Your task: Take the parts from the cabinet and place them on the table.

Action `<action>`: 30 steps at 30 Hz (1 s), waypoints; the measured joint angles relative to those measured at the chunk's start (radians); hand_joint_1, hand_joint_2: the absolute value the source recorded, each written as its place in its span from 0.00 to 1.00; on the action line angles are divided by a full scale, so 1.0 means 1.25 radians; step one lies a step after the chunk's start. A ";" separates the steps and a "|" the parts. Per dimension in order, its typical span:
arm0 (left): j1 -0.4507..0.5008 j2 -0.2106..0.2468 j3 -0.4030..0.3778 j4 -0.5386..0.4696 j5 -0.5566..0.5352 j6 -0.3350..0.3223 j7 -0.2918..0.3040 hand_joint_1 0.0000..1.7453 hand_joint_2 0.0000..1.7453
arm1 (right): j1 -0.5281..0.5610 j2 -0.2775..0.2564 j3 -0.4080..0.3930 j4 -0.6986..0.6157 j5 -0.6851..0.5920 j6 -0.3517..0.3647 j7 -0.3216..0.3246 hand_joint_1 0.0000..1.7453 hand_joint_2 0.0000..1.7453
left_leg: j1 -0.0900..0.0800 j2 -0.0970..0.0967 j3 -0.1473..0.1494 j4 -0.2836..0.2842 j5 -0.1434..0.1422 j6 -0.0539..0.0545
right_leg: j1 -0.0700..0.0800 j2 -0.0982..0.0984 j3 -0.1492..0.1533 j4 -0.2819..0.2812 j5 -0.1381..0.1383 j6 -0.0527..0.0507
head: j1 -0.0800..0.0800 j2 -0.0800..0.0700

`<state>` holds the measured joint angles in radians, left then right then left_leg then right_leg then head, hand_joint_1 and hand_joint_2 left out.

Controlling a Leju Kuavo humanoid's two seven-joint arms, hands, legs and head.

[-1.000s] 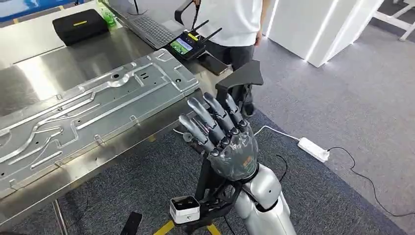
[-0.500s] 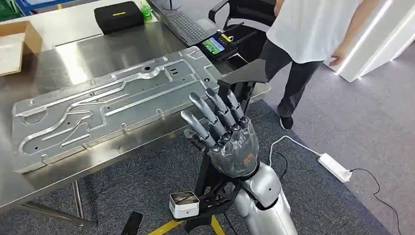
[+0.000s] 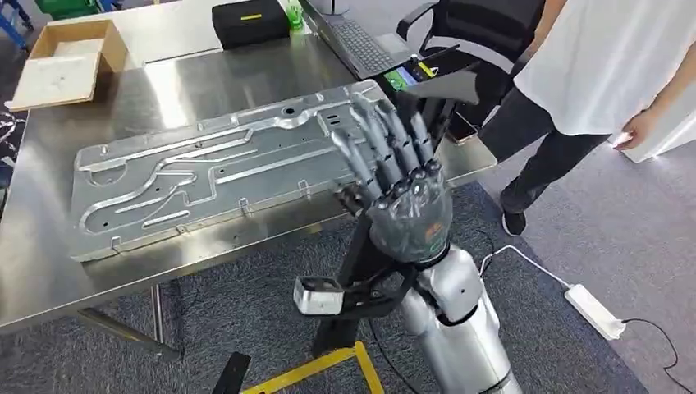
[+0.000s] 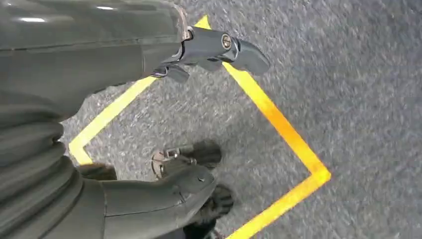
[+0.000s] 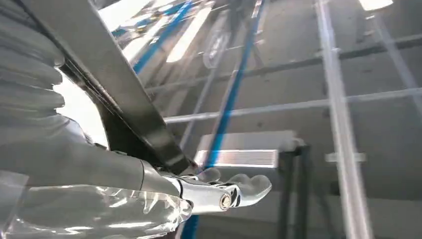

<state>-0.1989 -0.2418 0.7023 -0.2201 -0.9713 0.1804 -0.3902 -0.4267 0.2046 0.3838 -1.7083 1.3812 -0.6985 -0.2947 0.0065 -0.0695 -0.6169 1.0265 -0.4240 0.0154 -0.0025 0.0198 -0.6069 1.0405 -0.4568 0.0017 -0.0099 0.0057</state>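
A large stamped metal panel (image 3: 222, 176) lies on the steel table (image 3: 49, 271). Behind it, at the far left, is a cardboard box (image 3: 70, 61); a case (image 3: 250, 22) and a laptop (image 3: 357, 45) lie further right. A person (image 3: 599, 74) stands right of the table, near a power strip (image 3: 595, 312) on the floor.

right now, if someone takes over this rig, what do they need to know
Right hand: raised beside the table's near edge, fingers stretched upward, holding nothing.
Left hand: hangs over the carpet, fingers apart, holding nothing.
On the table: a large metal panel lies flat.
Done: the right hand is brought up to the table.
Watch: a person stands close by the table's far corner, near the raised hand.
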 joint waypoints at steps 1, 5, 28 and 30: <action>0.000 -0.001 -0.002 0.000 0.001 -0.001 -0.001 0.00 1.00 | -0.013 -0.008 0.001 0.005 0.009 0.000 0.014 0.00 1.00 | -0.002 -0.001 0.000 -0.001 0.000 -0.005 | -0.003 -0.001 0.003 -0.005 0.003 -0.004 | 0.000 0.000; -0.002 -0.001 -0.005 0.000 0.012 -0.005 -0.004 0.00 1.00 | -0.081 -0.046 0.012 0.030 0.036 0.000 0.065 0.00 1.00 | 0.001 0.043 -0.069 0.152 -0.088 -0.016 | -0.009 -0.017 0.009 -0.016 0.009 -0.016 | -0.001 0.000; -0.014 -0.017 -0.036 0.000 0.014 -0.016 0.004 0.00 1.00 | -0.327 -0.166 0.135 0.170 0.041 0.051 0.127 0.00 1.00 | -0.003 0.044 0.005 0.001 -0.005 0.007 | -0.007 -0.016 -0.010 -0.004 0.013 0.013 | 0.000 0.000; -0.014 -0.017 -0.038 0.000 0.015 -0.017 0.003 0.00 1.00 | -0.345 -0.172 0.146 0.187 0.038 0.068 0.126 0.00 1.00 | -0.002 0.044 0.006 -0.004 -0.003 0.000 | -0.005 -0.016 -0.011 -0.003 0.012 0.008 | 0.000 0.000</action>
<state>-0.2169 -0.2632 0.6546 -0.2205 -0.9525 0.1591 -0.3861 -0.8578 -0.0107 0.5661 -1.4745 1.4290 -0.6131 -0.1370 0.0039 -0.0141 -0.6092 1.0214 -0.4277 0.0149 -0.0082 0.0002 -0.6204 1.0366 -0.4415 0.0116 -0.0103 0.0057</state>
